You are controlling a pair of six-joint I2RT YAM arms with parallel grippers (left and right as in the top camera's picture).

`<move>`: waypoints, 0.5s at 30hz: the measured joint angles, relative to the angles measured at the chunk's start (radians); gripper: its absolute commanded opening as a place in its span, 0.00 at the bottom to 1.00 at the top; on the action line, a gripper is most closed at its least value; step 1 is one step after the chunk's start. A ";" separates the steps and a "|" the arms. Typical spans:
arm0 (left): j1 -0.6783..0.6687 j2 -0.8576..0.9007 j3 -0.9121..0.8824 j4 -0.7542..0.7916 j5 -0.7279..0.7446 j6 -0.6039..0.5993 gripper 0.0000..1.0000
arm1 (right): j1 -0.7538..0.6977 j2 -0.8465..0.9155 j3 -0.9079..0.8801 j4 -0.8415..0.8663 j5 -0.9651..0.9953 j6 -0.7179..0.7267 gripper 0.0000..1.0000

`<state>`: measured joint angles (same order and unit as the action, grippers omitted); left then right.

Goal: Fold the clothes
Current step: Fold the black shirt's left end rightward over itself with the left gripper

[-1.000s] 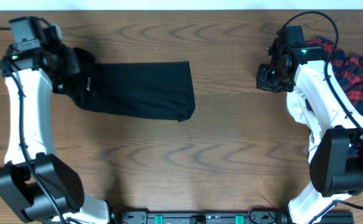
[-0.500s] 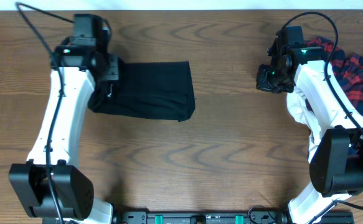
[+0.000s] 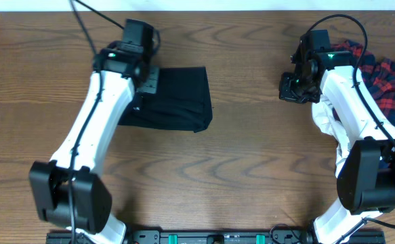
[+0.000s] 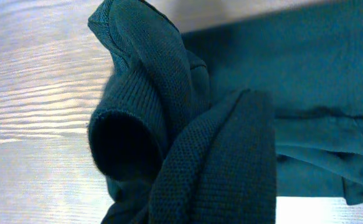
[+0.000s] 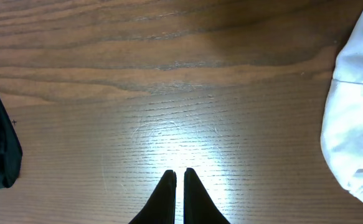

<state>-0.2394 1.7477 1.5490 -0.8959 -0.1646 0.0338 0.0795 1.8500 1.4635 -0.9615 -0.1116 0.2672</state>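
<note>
Left end effector is clamped on bunched black shirt; right end effector is held closed above worktop.

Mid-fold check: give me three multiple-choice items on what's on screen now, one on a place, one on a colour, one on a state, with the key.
1. The black shirt lies:
A. under the right arm
B. at the table's near edge
C. under the wrist of the left arm

2. The garment at the right edge of the right wrist view is:
A. red
B. white
C. black

3. The right claw is:
A. shut and empty over bare table
B. open wide
C. shut on cloth

Key: 1 C, the overhead view shows that arm reaching over it. 2 B, the cloth is plain white. 3 A, the fingertips are together with only wood beneath.
</note>
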 measured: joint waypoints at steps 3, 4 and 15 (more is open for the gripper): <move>-0.035 0.043 0.000 0.000 0.000 0.000 0.06 | 0.000 0.000 0.000 0.000 0.000 0.000 0.06; -0.047 0.056 0.000 0.000 0.000 0.000 0.06 | 0.000 0.000 0.000 0.000 0.000 0.000 0.06; -0.152 0.150 0.000 0.016 -0.002 -0.014 0.06 | 0.000 0.000 0.000 0.000 0.000 0.000 0.05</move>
<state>-0.3916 1.8980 1.5490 -0.8795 -0.1661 0.0193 0.0795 1.8500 1.4635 -0.9611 -0.1116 0.2672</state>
